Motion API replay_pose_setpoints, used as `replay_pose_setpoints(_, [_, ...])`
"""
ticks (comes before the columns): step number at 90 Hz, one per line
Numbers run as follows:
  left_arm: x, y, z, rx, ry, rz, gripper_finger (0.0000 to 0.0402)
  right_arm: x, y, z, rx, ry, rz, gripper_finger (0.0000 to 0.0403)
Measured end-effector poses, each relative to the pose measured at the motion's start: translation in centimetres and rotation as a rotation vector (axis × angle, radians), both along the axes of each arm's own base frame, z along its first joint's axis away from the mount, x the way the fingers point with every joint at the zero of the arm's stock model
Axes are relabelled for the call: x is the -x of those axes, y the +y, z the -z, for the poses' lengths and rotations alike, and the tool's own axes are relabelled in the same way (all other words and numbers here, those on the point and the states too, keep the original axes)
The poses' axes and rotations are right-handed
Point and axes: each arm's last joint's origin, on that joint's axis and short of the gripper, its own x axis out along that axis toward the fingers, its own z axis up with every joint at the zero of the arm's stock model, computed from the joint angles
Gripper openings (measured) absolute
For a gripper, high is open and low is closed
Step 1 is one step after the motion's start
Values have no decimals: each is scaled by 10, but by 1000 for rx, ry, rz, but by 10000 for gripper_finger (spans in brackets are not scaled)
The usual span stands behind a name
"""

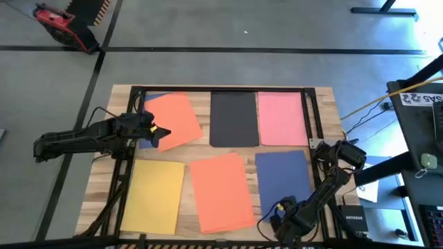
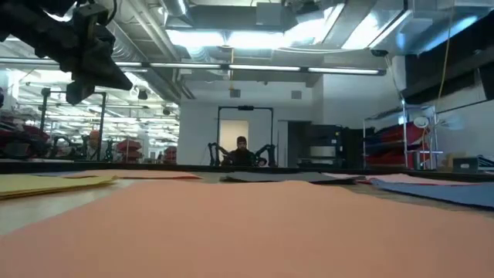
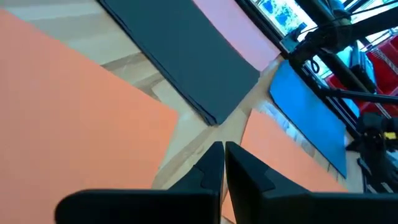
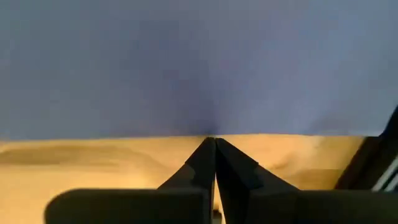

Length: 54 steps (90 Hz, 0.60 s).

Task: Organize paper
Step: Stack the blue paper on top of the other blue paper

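- High view: Sheets of paper lie flat on the wooden table (image 1: 325,104). At the back are a tilted orange sheet (image 1: 174,119), a black sheet (image 1: 234,118) and a pink sheet (image 1: 281,117). A bit of dark blue paper (image 1: 148,142) peeks out under the tilted orange one. At the front are a yellow sheet (image 1: 154,196), a second orange sheet (image 1: 221,191) and a blue sheet (image 1: 284,175). The left gripper (image 1: 162,133) is over the near left edge of the tilted orange sheet. The right gripper (image 1: 275,220) is at the front edge of the table, just beside the blue sheet's near edge.
- Low view: The front orange sheet fills the bottom. The left gripper (image 2: 116,77) hangs high on the left. A person sits far back in the room.
- Left wrist view: The left fingers (image 3: 208,168) are pressed together with nothing between them, above bare wood near the corners of the orange and black sheets.
- Right wrist view: The right fingers (image 4: 202,162) are pressed together too, holding nothing, their tips at the blue sheet's edge.
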Motion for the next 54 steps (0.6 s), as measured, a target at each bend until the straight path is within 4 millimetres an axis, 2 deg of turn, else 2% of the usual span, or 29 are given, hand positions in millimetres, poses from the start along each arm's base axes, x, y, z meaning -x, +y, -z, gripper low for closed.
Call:
replay_pose_setpoints(15, [0,0,0,0,0,0,0,0,-3,-21,-7,-76,-2,0])
replay_pose_setpoints(31, [0,0,0,-7,2,4,0,-18,-5,-51,61,-338,-29,0])
replay_pose_setpoints(43, [0,0,0,-9,2,4,0,-41,-25,-62,190,-420,-24,0])
replay_pose_setpoints(54, [0,0,0,-8,3,4,0,-69,-54,-62,248,-444,-100,0])
